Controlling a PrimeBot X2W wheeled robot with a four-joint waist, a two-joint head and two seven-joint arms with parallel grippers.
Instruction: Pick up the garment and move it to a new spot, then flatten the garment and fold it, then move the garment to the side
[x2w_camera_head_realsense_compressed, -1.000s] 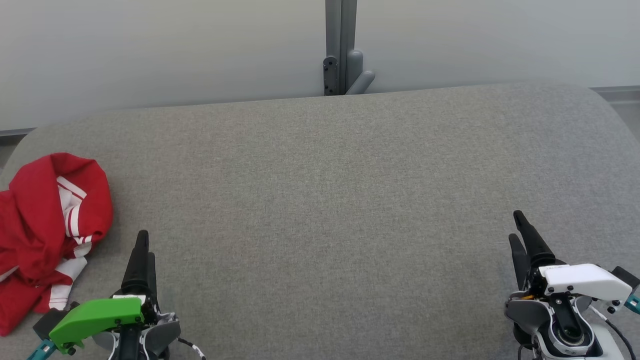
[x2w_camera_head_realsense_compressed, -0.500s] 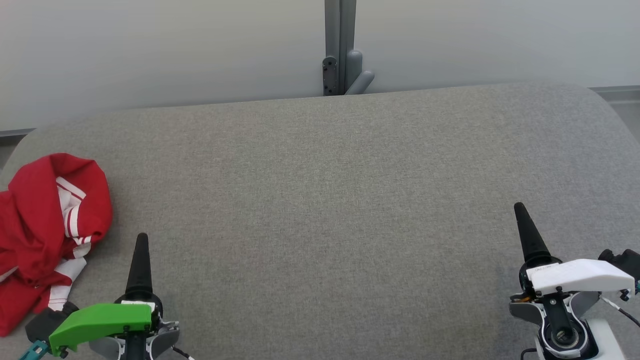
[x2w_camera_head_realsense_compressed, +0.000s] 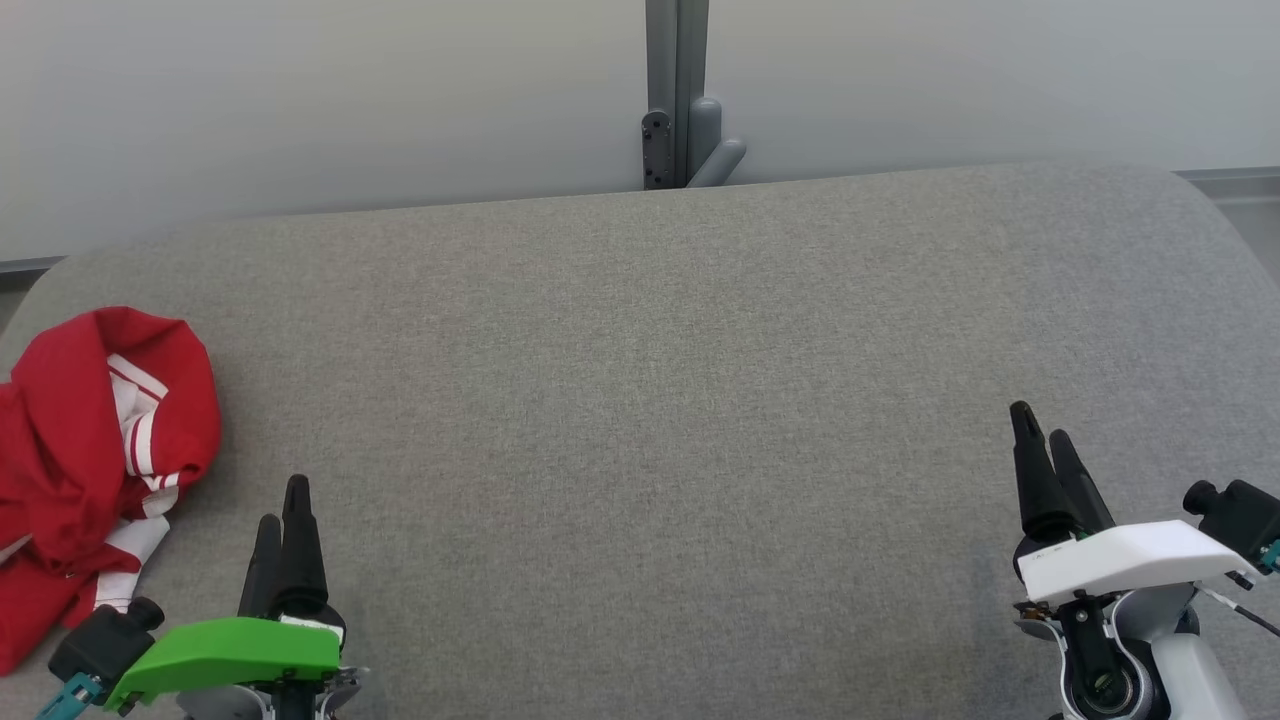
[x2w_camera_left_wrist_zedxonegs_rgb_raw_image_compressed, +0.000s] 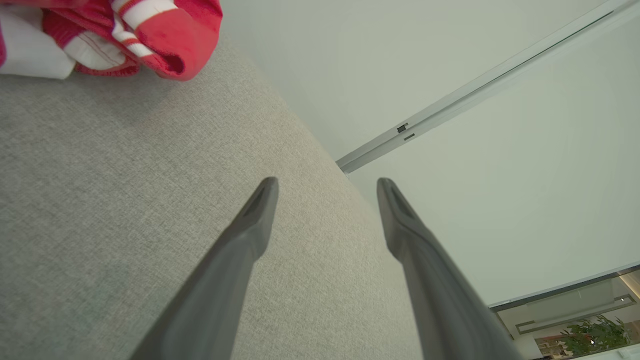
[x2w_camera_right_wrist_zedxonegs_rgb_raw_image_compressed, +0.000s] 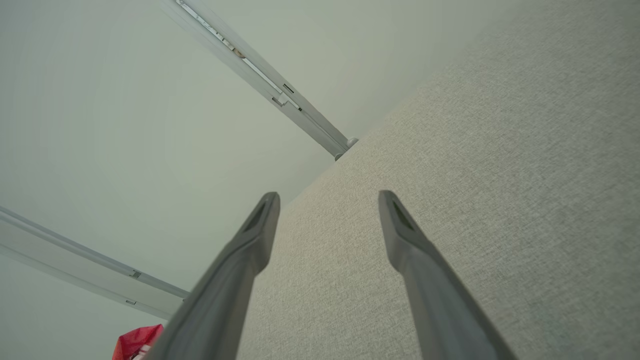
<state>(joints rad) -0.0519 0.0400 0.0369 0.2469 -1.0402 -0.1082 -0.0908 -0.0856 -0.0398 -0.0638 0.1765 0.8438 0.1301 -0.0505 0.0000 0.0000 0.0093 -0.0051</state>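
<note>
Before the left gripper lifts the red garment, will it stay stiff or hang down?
Probably floppy: the garment lies crumpled in soft folds, so it should drape from one pinch. Likely light, being thin cloth. Pushed, it may bunch rather than slide, since the grey surface looks woven.

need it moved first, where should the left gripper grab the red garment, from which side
Probably the garment by its bunched hump nearest the left gripper, approached from the right: that fold stands off the grey surface, so open jaws can pinch it.
</note>
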